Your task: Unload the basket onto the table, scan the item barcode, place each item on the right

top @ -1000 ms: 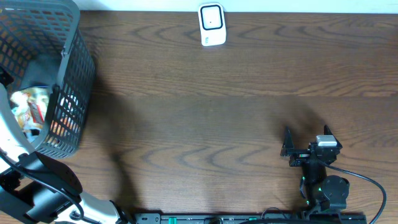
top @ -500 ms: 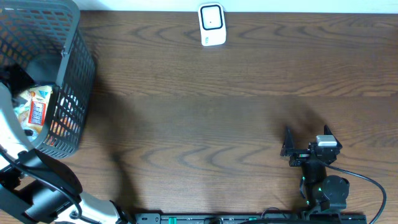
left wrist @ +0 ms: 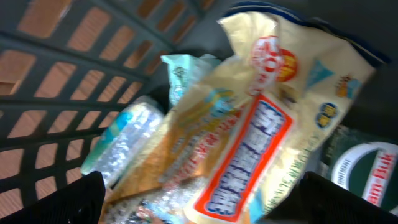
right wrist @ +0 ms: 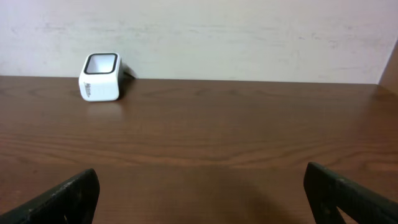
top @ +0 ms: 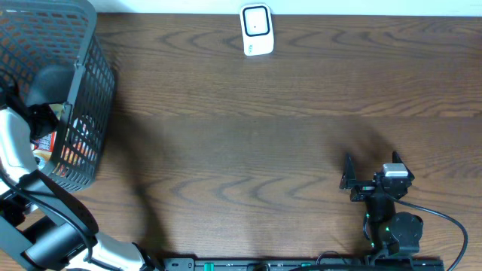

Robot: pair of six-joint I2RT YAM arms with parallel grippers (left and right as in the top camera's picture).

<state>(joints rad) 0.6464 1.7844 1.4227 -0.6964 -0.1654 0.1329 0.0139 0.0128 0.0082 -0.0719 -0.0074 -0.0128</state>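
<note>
In the left wrist view a pale yellow snack bag (left wrist: 261,124) with a red and blue label lies in the dark mesh basket (top: 92,83), and no barcode shows on it. My left gripper (left wrist: 202,205) hovers over the bag, open, its fingertips (left wrist: 68,202) wide apart on either side. From overhead the left arm covers most of the bag (top: 45,141). The white scanner (top: 257,30) stands at the table's far edge, also visible as the scanner (right wrist: 100,76) from the right wrist. My right gripper (top: 371,162) is open and holds nothing, raised above the table at the near right.
More packets lie in the basket: a silvery one (left wrist: 121,146), a teal one (left wrist: 180,71) and a green and white round pack (left wrist: 367,171). The basket walls (left wrist: 74,68) stand close around the left gripper. A pale wall (right wrist: 249,31) rises behind the scanner.
My left gripper has gone from shut to open. The left arm has moved farther over the basket and now covers the snack bag from above. The right arm has not moved.
</note>
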